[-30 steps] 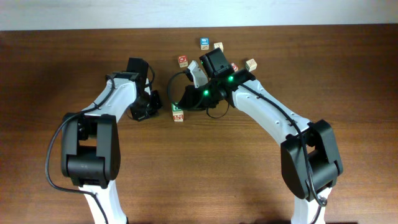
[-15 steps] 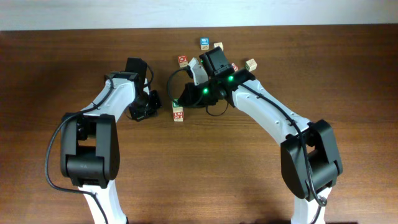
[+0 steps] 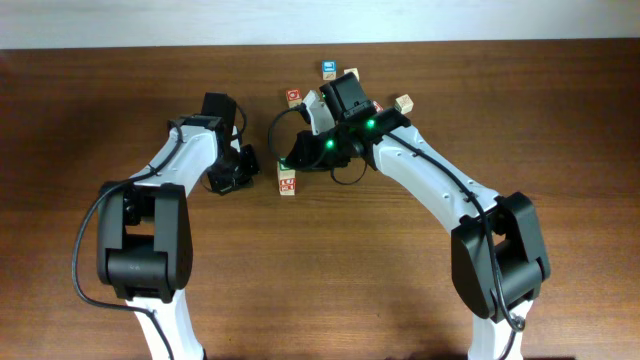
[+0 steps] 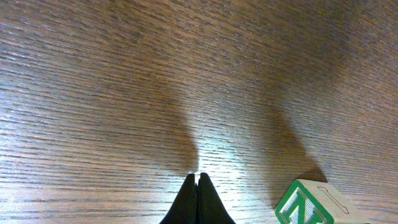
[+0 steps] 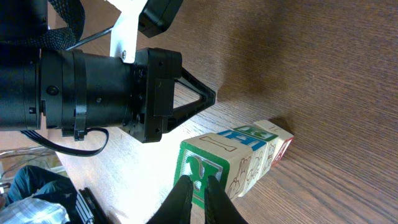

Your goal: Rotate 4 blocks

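A short stack of blocks [image 3: 287, 181] stands at the table's middle. In the right wrist view its near cube shows a green letter face [image 5: 200, 170], with a blue-marked cube [image 5: 252, 138] and a red-marked one [image 5: 282, 148] behind. My right gripper [image 5: 198, 180] hovers at that green face, its fingers parted by a narrow gap with nothing between them; in the overhead view the right gripper [image 3: 291, 164] sits at the stack's top. My left gripper [image 4: 197, 178] is shut and empty just left of the green block [image 4: 306, 206]. Two tan blocks [image 3: 352, 74] [image 3: 403, 104] lie farther back.
A red-faced cube [image 3: 294, 97] and a blue-faced cube [image 3: 329, 69] sit near the far edge. Another red-marked cube [image 3: 377, 107] peeks from under my right arm. The left gripper's black body [image 5: 155, 93] fills the space beside the stack in the right wrist view.
My right wrist has shifted slightly toward the far side and its fingers have parted a little. The left arm and the stack of blocks have not moved.
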Controlling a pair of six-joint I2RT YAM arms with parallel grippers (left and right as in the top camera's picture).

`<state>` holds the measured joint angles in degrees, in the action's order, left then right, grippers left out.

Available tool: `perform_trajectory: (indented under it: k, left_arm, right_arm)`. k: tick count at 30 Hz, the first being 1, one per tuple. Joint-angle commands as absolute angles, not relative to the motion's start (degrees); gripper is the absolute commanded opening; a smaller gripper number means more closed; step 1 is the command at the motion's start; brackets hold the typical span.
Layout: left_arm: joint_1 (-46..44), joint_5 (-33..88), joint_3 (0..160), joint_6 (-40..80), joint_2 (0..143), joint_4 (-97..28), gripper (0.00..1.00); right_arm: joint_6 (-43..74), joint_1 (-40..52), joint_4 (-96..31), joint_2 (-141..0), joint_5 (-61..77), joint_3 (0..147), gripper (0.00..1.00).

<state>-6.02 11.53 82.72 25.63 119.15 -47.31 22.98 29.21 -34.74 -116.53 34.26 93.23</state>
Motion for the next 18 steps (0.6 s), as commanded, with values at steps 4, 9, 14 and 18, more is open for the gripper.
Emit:
perform_trajectory:
  k: [4, 9, 14, 18]
  left_arm:
    - [-5.72, 11.49, 82.96, 26.28, 119.31, -47.2, 0.0]
    - [-5.72, 11.49, 82.96, 26.28, 119.31, -47.2, 0.0]
    - [-5.72, 11.49, 82.96, 26.28, 119.31, -47.2, 0.0]
    - [-5.74, 11.53, 83.0, 25.12, 119.22, -47.24, 0.0]
  right_arm:
    - [23.0, 30.15, -35.79, -118.21, 32.77, 95.2, 0.11]
    - [22.79, 31.51, -36.53, -118.21, 32.71, 97.08, 0.11]
    - [22.79, 31.48, -36.67, -118.21, 32.71, 97.43, 0.11]
    - [21.06, 31.27, -39.09, -118.21, 32.64, 100.47, 0.11]
